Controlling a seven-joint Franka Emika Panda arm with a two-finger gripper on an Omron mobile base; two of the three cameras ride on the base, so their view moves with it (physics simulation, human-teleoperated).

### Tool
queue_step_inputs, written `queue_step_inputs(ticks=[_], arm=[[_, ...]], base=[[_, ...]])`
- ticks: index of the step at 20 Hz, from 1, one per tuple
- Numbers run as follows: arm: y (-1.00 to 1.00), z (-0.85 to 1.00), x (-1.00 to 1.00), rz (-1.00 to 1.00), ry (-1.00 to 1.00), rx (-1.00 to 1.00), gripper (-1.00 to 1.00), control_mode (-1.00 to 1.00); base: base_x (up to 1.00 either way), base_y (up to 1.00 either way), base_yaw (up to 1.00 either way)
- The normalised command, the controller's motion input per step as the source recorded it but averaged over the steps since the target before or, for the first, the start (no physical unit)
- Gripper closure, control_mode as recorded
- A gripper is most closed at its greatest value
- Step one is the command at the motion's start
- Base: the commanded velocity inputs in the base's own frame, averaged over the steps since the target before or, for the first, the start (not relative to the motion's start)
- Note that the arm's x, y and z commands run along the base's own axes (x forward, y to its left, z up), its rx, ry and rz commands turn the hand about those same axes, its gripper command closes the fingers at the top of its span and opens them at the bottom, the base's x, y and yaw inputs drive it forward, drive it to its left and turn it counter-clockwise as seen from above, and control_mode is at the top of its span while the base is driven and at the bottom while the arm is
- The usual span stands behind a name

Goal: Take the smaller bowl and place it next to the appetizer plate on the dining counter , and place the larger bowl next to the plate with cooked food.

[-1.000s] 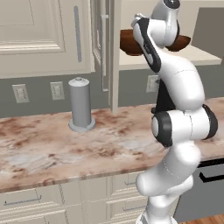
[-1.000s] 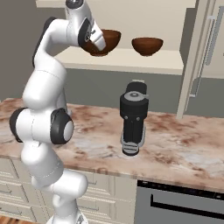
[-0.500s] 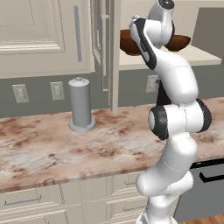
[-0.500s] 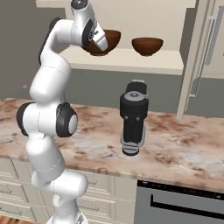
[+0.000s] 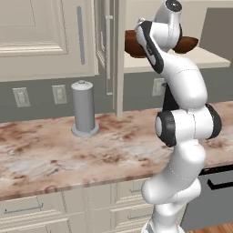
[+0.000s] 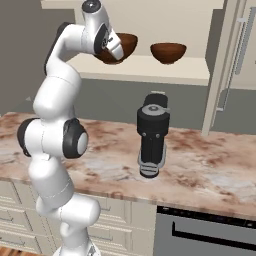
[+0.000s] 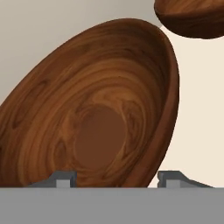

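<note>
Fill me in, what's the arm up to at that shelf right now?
The arm has its gripper at the larger bowl on the open cabinet shelf, fingers straddling its rim. Whether it has a firm hold isn't clear. The smaller bowl sits beside it on the shelf, untouched. Both bowls are yet to be taken down.

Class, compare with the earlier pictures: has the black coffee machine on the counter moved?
No. In the right base view the coffee machine stands at the same spot on the marbled counter, below the shelf, as before.
</note>
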Motion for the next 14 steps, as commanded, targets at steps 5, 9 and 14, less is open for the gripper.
queue_step_inputs(ticks=[5, 9, 14], arm=[[0.0, -0.11, -0.48, 0.0, 0.0, 0.0, 1.0, -1.0], [-0.08, -0.08, -1.0, 0.0, -0.09, 0.0, 1.0, -1.0], [-0.14, -0.01, -1.0, 0.01, -0.27, 0.01, 1.0, -1.0]], base=[[0.0, 0.0, 0.0], [0.0, 0.0, 0.0], [0.0, 0.0, 0.0]])
